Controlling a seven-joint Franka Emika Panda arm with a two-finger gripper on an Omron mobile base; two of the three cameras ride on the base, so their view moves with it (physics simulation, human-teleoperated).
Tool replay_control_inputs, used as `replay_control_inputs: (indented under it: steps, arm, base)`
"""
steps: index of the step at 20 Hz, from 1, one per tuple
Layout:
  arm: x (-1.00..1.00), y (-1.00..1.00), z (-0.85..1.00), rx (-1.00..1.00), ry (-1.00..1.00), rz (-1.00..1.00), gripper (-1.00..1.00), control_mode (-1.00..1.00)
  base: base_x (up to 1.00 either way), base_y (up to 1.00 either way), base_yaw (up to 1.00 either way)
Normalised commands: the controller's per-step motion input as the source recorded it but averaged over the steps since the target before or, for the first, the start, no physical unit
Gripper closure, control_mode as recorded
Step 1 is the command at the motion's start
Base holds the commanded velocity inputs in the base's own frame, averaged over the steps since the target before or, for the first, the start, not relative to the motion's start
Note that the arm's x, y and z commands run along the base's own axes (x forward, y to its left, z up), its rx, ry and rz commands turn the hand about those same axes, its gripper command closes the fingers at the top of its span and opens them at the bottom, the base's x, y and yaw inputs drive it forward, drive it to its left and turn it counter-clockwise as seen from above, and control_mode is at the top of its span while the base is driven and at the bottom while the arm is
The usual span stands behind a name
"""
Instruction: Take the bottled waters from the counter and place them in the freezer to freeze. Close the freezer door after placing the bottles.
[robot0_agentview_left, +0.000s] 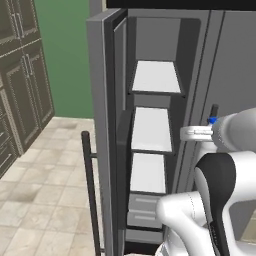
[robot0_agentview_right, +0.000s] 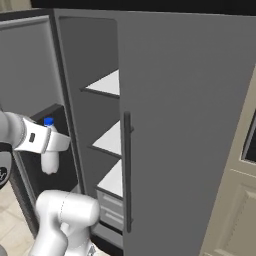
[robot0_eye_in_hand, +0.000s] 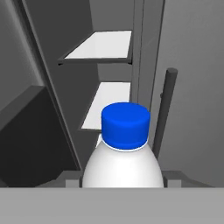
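Observation:
My gripper (robot0_agentview_right: 54, 144) is shut on a whitish-clear bottled water (robot0_agentview_right: 50, 159) with a blue cap (robot0_agentview_right: 48, 121), held upright. In the hand view the bottle (robot0_eye_in_hand: 124, 164) stands between my fingers, facing the open freezer (robot0_agentview_left: 150, 100). Its white shelves (robot0_agentview_left: 151, 129) are bare and grey drawers (robot0_agentview_left: 142, 210) sit at the bottom. The freezer door (robot0_agentview_left: 102, 125) stands swung open to the left, its dark bar handle (robot0_agentview_left: 89, 190) toward me. In the left base view my gripper (robot0_agentview_left: 196, 133) hovers just right of the middle shelf, with the blue cap (robot0_agentview_left: 212, 120) peeking above the hand. The counter is out of view.
The plain grey fridge door (robot0_agentview_right: 185, 125) with its dark handle (robot0_agentview_right: 127, 170) is closed on the right of the freezer opening. Dark panelled cabinets (robot0_agentview_left: 22, 75) line the left wall over a tiled floor (robot0_agentview_left: 45, 190). A beige cabinet (robot0_agentview_right: 232, 205) stands at the far right.

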Motion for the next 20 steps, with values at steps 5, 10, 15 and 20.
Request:
replay_control_inputs:
  steps: [5,10,15,20]
  arm:
    - [0.00,0.00,0.00,0.00,0.00,0.00,1.00,1.00]
    - [0.00,0.00,0.00,0.00,0.00,0.00,1.00,1.00]
    - [0.00,0.00,0.00,0.00,0.00,0.00,1.00,1.00]
    - [0.00,0.00,0.00,0.00,0.00,0.00,1.00,1.00]
  base:
    - [0.34,0.00,0.00]
    - [0.28,0.00,0.00]
    - [0.23,0.00,0.00]
    - [0.36,0.00,0.00]
